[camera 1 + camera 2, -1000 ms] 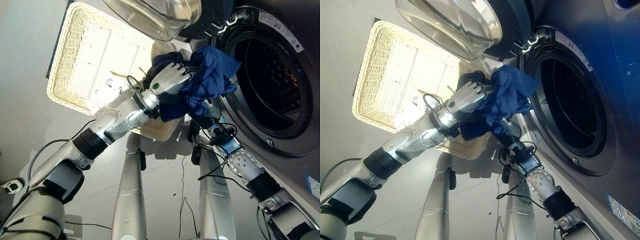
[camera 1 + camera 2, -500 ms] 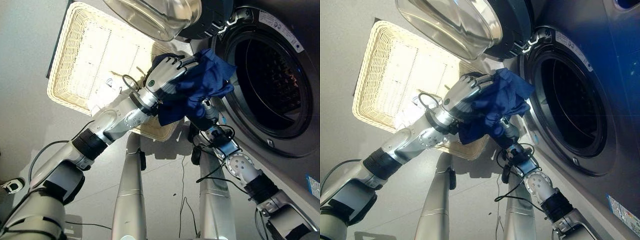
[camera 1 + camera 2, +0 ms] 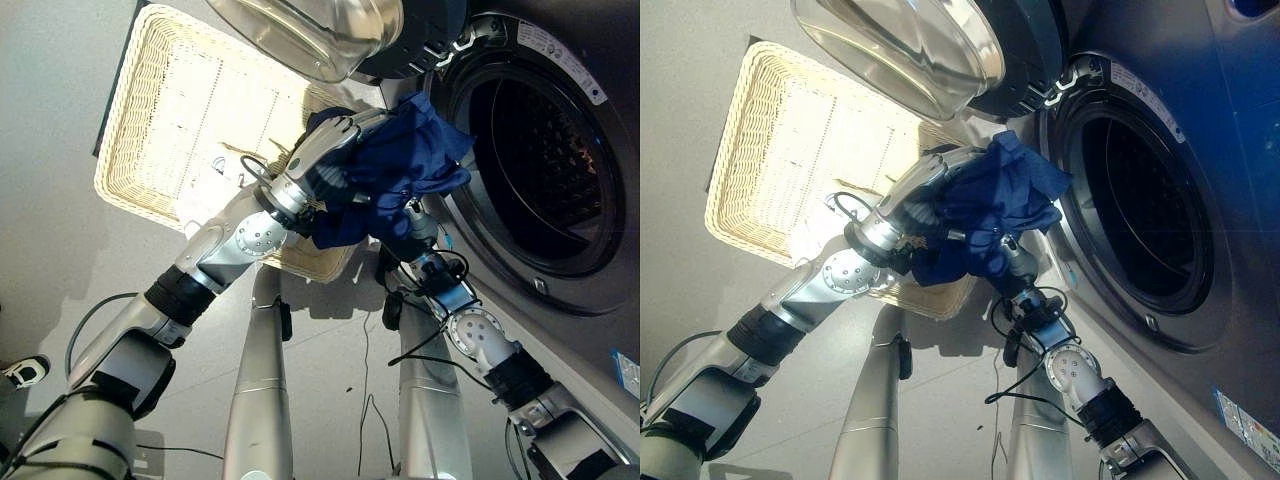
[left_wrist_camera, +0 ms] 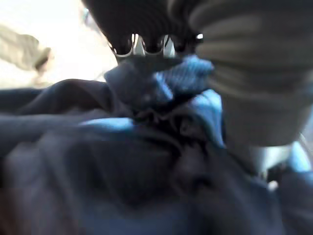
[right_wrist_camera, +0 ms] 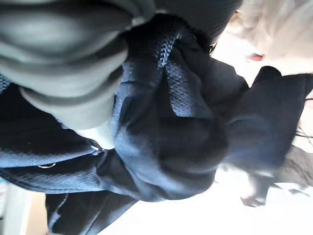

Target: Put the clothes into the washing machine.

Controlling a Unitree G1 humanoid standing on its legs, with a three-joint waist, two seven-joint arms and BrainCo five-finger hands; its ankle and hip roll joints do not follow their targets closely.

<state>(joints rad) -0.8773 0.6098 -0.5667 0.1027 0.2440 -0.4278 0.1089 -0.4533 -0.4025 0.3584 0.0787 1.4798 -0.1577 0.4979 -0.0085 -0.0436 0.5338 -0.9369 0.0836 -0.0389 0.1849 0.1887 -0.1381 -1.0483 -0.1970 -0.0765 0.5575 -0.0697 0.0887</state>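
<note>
The right hand (image 3: 418,222) comes up from below, its fingers buried in the blue garment (image 3: 400,165), so I cannot tell its grip. The left hand (image 3: 322,143) rests its spread fingers against the bundle's other side. Just beyond it gapes the washing machine (image 3: 540,180), door (image 3: 310,30) open; behind the left hand lies a wicker basket (image 3: 180,110).

the bundled cloth (image 3: 400,175) is deep blue, darker navy in its folds, with a fine mesh-like weave seen up close. the basket (image 3: 150,120) is pale cream wicker, its woven rim a light straw tone. the washing machine (image 3: 590,240) has a dark grey front, a black drum opening, and a clear glass door (image 3: 310,30) with a dark rim. the floor (image 3: 50,250) is plain light grey.
</note>
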